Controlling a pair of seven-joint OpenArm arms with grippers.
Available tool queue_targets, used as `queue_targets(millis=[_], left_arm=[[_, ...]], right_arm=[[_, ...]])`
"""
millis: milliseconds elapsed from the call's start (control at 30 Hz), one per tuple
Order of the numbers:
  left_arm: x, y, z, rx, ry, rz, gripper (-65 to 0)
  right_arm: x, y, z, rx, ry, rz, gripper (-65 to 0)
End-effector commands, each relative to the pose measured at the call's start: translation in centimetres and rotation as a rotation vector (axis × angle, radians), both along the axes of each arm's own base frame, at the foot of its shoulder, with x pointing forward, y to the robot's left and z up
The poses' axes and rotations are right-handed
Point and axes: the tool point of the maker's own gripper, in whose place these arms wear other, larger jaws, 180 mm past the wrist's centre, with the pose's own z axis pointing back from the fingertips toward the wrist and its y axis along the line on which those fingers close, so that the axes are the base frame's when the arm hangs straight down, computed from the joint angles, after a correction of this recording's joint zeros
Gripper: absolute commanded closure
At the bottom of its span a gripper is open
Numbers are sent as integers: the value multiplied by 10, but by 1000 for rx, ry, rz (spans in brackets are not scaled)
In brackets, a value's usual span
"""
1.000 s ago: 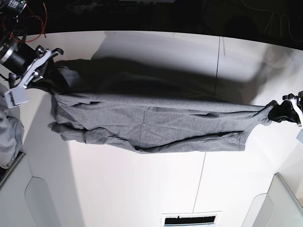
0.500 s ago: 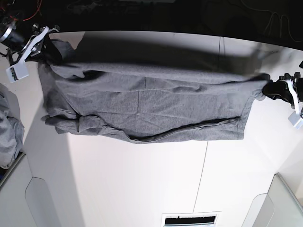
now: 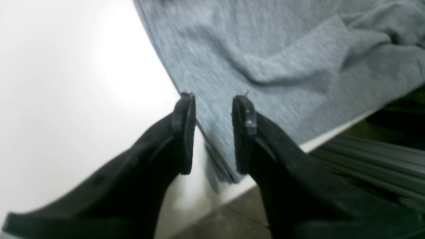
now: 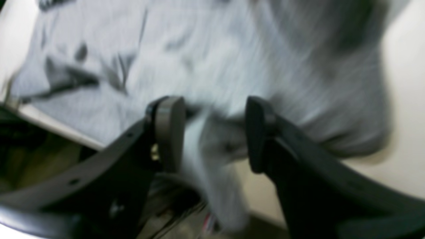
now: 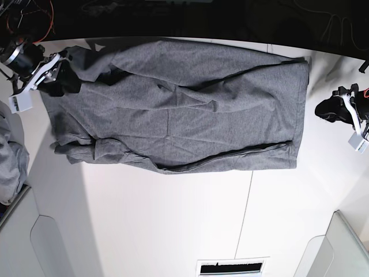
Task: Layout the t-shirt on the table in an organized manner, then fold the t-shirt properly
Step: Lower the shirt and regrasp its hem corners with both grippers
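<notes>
The t-shirt (image 5: 179,118) lies spread across the far half of the table (image 5: 173,231), its upper edge now resting along the far edge, where a second ago that edge hung stretched in the air between the two arms as a narrow band. In the interval both grippers have parted their jaws and let the cloth drop.

The left gripper (image 3: 212,132) stands with a clear gap between its black pads and nothing clamped; the hem corner of the shirt lies below that gap, near the table's far corner on that side. In the base view it sits just off the hem edge, apart from the cloth. The right gripper (image 4: 214,132) also shows its jaws spread; blurred grey fabric passes between them, seemingly slipping free rather than held, at the far corner by the shoulder and sleeve.

The release appears to close the spreading step. The body of the shirt is largely flat, but the sleeve end, near the right arm, is bunched and doubled under, and long creases run along the near side. Smoothing that end looks necessary before any fold. A paler bunched cloth (image 5: 11,167) lies at the table's side edge, clear of the shirt.
</notes>
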Motion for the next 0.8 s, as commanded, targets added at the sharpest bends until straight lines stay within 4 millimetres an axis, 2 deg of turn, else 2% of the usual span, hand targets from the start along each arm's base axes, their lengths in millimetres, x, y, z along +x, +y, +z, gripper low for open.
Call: queue_targets(millis=[0, 100, 233, 400, 567, 667, 767], left_arm=[[19, 9, 21, 19, -84, 3, -216], [38, 12, 25, 87, -178, 1, -218], [55, 4, 18, 160, -250, -16, -306], [89, -10, 26, 173, -372, 0, -318], [107, -16, 3, 242, -355, -22, -318], [121, -15, -5, 290, -368, -26, -318], [124, -28, -16, 297, -345, -74, -318]], right_arm=[[18, -6, 19, -11, -82, -11, -297], [46, -17, 32, -62, -166, -53, -297], [75, -28, 28, -68, -198, -114, -297], [115, -15, 4, -31, -152, -109, -297], [141, 0, -32, 35, -66, -127, -297], [154, 17, -40, 68, -41, -97, -297], [162, 32, -39, 86, -41, -78, -297]])
